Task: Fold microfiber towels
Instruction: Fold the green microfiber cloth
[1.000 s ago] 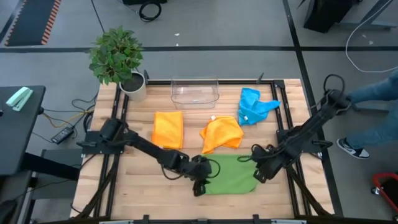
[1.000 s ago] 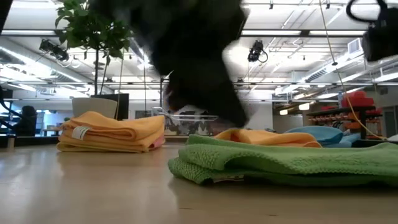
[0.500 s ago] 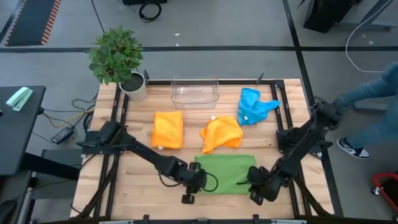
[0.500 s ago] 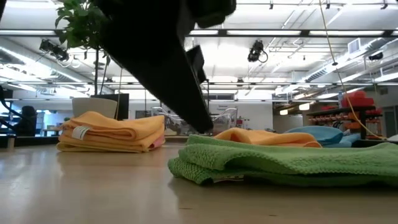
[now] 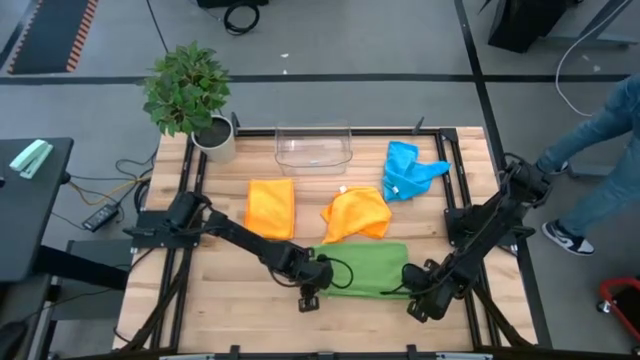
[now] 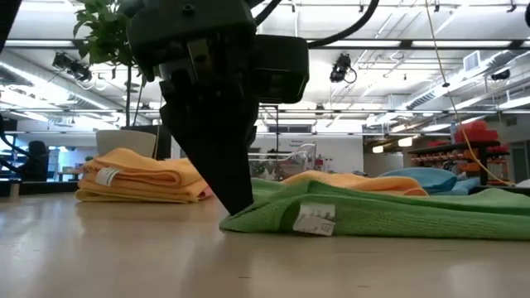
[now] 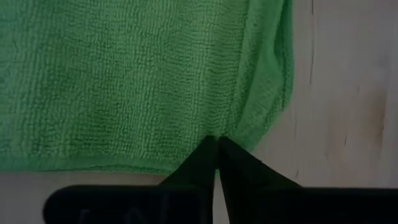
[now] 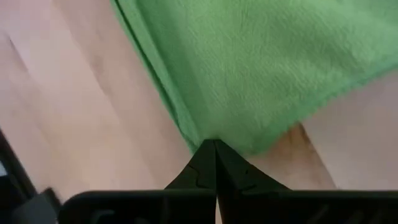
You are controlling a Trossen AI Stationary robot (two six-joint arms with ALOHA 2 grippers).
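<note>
A green microfiber towel (image 5: 360, 270) lies flat on the wooden table, close to the near edge; a white tag (image 6: 315, 219) shows at its near left end. My left gripper (image 5: 309, 296) is shut at the towel's near left corner, seen from the side in the low view (image 6: 233, 201). My right gripper (image 5: 421, 301) is shut at the towel's near right corner. Both point steeply down. My left gripper pinches the green towel's near hem (image 7: 205, 134) between its two fingertips, close to the near left corner. It comes slanting from above. The towel lies on the table; one layer or several, I cannot tell. My right gripper touches the towel's near right corner (image 8: 214, 134) with its two shut fingertips, slanting down from above. The corner and the cloth beyond it lie flat on the wood.
A folded orange towel (image 5: 270, 208), a crumpled orange towel (image 5: 357, 215) and a blue towel (image 5: 410, 170) lie behind the green one. A clear bin (image 5: 314, 147) and a potted plant (image 5: 195, 100) stand at the far edge. A person's legs (image 5: 600, 150) show beyond the table's right side.
My right gripper has gone toward the near edge and down, to the green towel's near right corner. My left gripper has tipped steeper and come down at the near left corner. The towel's near left end, bunched before, now lies flatter with its tag showing.
</note>
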